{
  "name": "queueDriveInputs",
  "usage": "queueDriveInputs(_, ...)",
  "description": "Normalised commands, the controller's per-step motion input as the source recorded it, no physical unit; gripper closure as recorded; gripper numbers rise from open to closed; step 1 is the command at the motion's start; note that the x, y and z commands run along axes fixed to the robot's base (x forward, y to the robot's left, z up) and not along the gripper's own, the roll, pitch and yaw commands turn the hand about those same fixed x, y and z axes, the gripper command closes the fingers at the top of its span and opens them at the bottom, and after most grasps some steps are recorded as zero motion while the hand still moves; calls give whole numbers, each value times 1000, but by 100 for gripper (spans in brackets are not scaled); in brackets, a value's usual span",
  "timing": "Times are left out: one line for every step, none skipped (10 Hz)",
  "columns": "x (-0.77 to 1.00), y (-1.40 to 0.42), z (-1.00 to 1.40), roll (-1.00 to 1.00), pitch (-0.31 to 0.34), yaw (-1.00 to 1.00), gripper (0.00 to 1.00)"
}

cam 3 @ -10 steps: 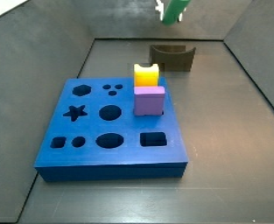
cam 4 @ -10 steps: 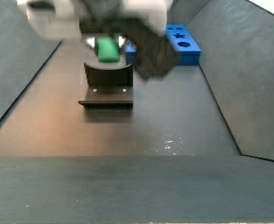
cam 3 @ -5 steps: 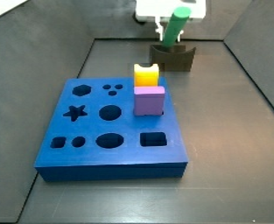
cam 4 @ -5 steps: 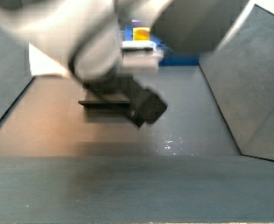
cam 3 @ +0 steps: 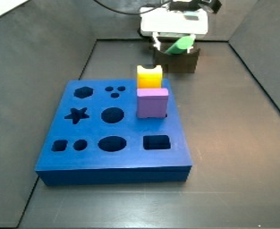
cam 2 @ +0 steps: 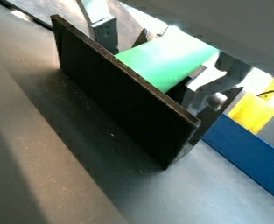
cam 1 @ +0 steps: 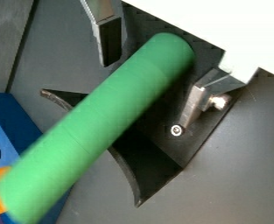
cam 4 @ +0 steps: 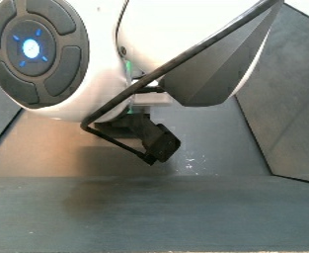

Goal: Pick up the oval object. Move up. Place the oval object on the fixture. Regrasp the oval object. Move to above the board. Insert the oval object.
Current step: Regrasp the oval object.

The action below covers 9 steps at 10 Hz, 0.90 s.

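The oval object [cam 1: 109,131] is a smooth green peg lying tilted in the notch of the dark fixture [cam 1: 153,171], and it also shows in a wrist view [cam 2: 163,63]. My gripper [cam 1: 147,87] straddles the peg's far end and is open. A dark gap shows between one finger [cam 1: 105,37] and the peg, while the other finger [cam 1: 201,98] stands close beside it. In a side view the gripper [cam 3: 175,36] hangs low over the fixture [cam 3: 190,61] at the back, with a bit of the green peg [cam 3: 178,42] showing under it. The blue board [cam 3: 94,134] lies nearer the front.
A yellow notched block [cam 3: 149,76] and a purple block [cam 3: 153,102] stand on the board's far right edge, just in front of the fixture. Grey walls close the work area in on the sides. In a side view the arm's white body [cam 4: 143,49] blocks most of the scene.
The gripper has come down from above with the green peg, which now rests in the fixture's notch. In one side view the arm has swung closer and fills the picture.
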Motion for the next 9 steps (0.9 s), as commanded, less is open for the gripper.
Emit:
queueDriveInputs(-6, 2, 1000, 13, 56, 33, 0)
queueDriveInputs(-21, 5, 1000, 23, 66, 26, 0)
queueDriveInputs(-28, -1, 1000, 47, 78, 13, 0)
queueDriveInputs(-30, -2, 1000, 57, 90, 2, 0)
queueDriveInputs(-33, 2, 939, 57, 91, -16, 0)
queueDriveInputs(-34, 2, 766, 53, 85, -28, 0)
queueDriveInputs(-31, 0, 529, 55, 77, -40, 0)
queueDriveInputs(-33, 0, 411, 57, 73, -45, 0)
queueDriveInputs(-33, -3, 171, 61, 57, -47, 0)
